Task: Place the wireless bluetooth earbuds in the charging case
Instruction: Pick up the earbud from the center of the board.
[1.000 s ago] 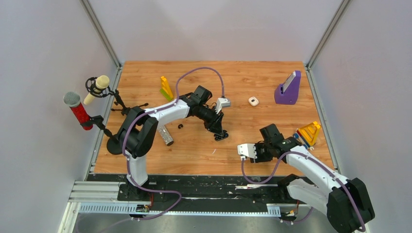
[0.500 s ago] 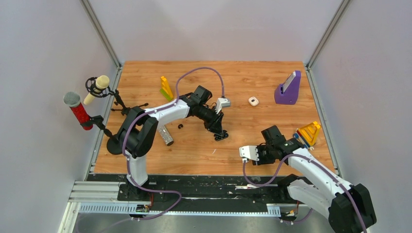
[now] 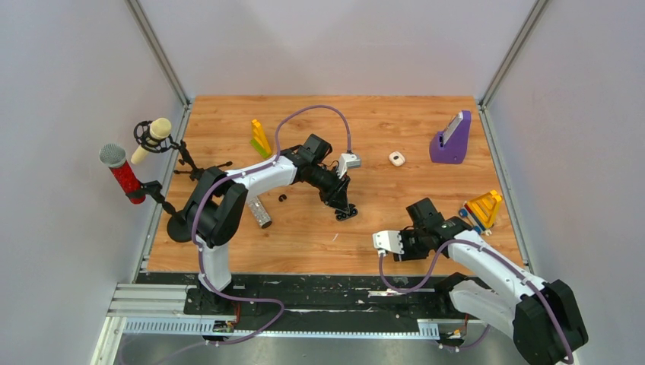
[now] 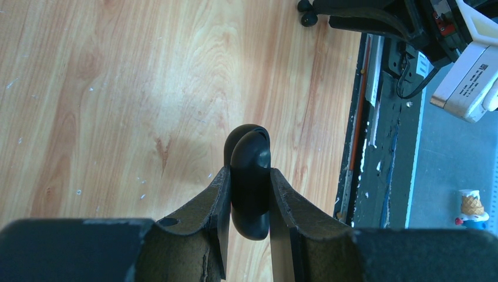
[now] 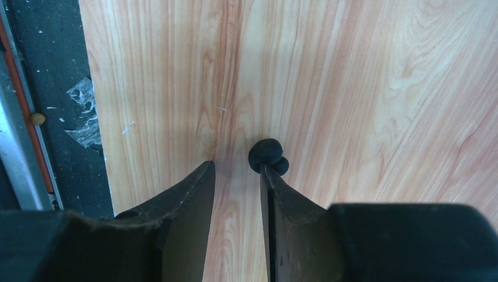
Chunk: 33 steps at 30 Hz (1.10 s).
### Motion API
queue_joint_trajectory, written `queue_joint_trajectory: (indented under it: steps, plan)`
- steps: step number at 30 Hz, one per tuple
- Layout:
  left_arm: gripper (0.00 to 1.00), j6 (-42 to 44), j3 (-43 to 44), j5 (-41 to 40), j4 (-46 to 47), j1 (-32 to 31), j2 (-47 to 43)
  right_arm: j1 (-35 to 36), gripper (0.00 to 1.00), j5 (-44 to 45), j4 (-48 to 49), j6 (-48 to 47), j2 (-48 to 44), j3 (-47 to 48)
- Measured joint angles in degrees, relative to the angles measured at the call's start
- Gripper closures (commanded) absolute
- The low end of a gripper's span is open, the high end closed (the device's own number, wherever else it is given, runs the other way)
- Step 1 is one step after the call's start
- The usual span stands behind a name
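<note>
The left end effector [image 4: 249,176] is clamped on a black charging case [image 4: 250,150], held on edge over the table [image 4: 88,88] near its middle. The right end effector [image 5: 238,167] points down close to the near edge on the right, its fingers apart with bare wood between them. A black earbud [image 5: 268,156] lies on the table touching the tip of one finger, not in the gap. A white case [image 3: 396,158] sits well apart, far right of centre
</note>
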Motion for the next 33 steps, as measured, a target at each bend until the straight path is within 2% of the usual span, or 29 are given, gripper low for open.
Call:
queue_joint_trajectory:
  steps: [12,15,17,23,33]
  plan:
    - [0.82,0.0,0.0,0.0,-0.1,0.0,0.0,0.1,0.64,0.0,3.0,0.0,0.5,-0.3]
    - [0.82,0.0,0.0,0.0,-0.1,0.0,0.0,0.3,0.69,0.0,3.7,0.0,0.8,-0.3]
    - [0.82,0.0,0.0,0.0,-0.1,0.0,0.0,0.5,0.78,0.1,4.6,0.1,1.1,-0.3]
    - [0.82,0.0,0.0,0.0,-0.1,0.0,0.0,1.0,0.91,0.6,8.4,0.4,2.4,-0.3]
    - [0.82,0.0,0.0,0.0,-0.1,0.0,0.0,1.2,0.96,1.0,6.9,1.2,2.0,1.0]
